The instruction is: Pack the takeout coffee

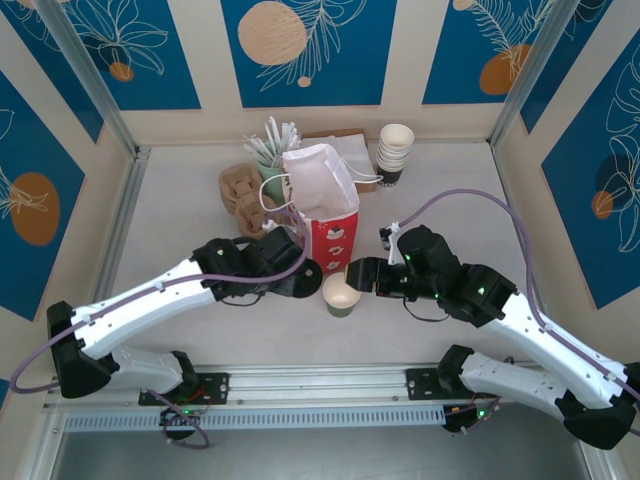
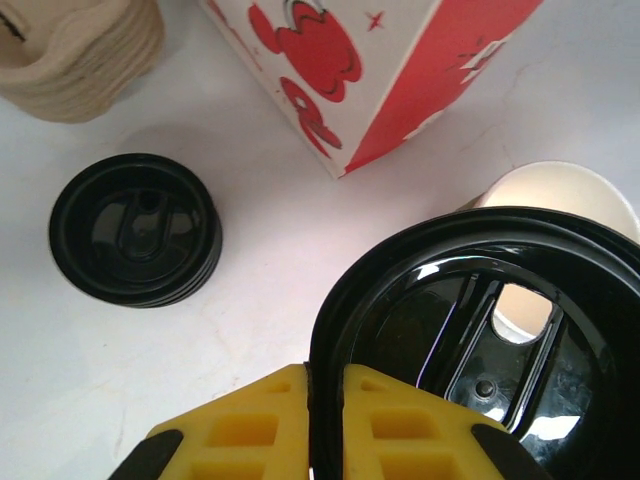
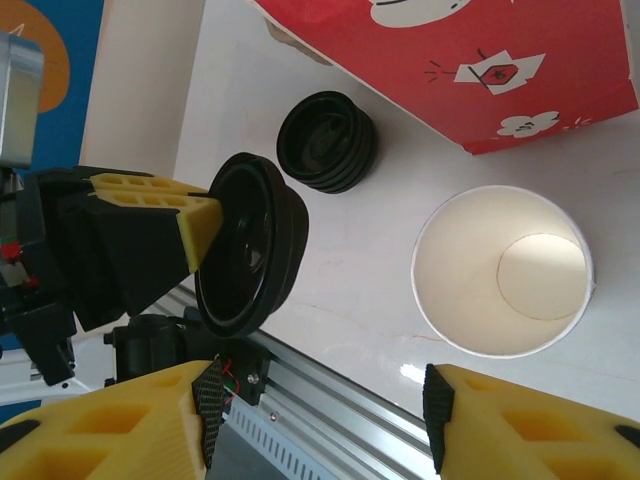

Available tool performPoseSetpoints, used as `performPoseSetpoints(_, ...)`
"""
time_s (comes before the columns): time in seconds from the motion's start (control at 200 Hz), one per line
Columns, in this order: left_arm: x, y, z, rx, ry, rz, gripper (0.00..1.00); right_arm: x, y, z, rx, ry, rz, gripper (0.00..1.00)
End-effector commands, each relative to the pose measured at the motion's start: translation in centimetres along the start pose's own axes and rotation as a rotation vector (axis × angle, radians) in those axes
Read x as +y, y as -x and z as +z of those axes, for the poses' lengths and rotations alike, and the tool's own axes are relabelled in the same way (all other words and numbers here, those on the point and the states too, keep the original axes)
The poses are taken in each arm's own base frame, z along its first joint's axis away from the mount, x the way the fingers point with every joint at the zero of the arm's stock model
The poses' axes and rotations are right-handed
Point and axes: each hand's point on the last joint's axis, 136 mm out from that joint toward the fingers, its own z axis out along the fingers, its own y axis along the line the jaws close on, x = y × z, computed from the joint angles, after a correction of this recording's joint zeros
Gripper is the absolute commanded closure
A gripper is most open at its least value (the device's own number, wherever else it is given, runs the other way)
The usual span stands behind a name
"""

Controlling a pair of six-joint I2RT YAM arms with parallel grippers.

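The takeout coffee cup stands upright on the table with no lid on it, its cream inside showing. My left gripper is shut on the rim of a round black lid, held on edge just left of the cup. My right gripper hangs open just right of the cup, nothing between its fingers. A red and white paper bag stands open right behind the cup.
A stack of black lids sits left of the bag. Brown cardboard carriers, a cup of stirrers and stacked white cups stand at the back. The metal rail runs along the near edge.
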Motion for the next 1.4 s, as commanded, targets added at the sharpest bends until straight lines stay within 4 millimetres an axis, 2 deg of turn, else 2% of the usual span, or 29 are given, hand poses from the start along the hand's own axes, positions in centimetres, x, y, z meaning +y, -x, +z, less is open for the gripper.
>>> performPoseSetpoints(0.0,-2.4,1.0,-0.6,-0.036,-0.069,0.000,0.89,0.1,0.1,-0.3,0.000,-0.011,-0.005,0.42)
performPoseSetpoints(0.235,-4.8,1.3,-0.1,-0.040,-0.105,0.045,0.89,-0.5,-0.3,0.7,0.031,-0.046,0.007,0.43)
performPoseSetpoints(0.48,-6.2,1.6,-0.1,-0.043,-0.118,0.068,0.89,-1.6,-0.7,1.7,0.045,-0.081,0.024,0.44)
performPoseSetpoints(1.065,-8.7,1.9,-0.3,-0.050,-0.150,0.111,0.89,-3.8,-0.4,2.3,0.029,-0.123,0.063,0.59)
performPoseSetpoints(1.155,-9.0,1.8,-0.2,-0.046,-0.150,0.118,0.89,-4.1,-0.3,2.3,0.028,-0.120,0.074,0.64)
performPoseSetpoints(1.395,-9.6,1.6,-0.2,-0.042,-0.165,0.125,0.88,-4.4,0.0,2.1,0.030,-0.116,0.088,0.93)
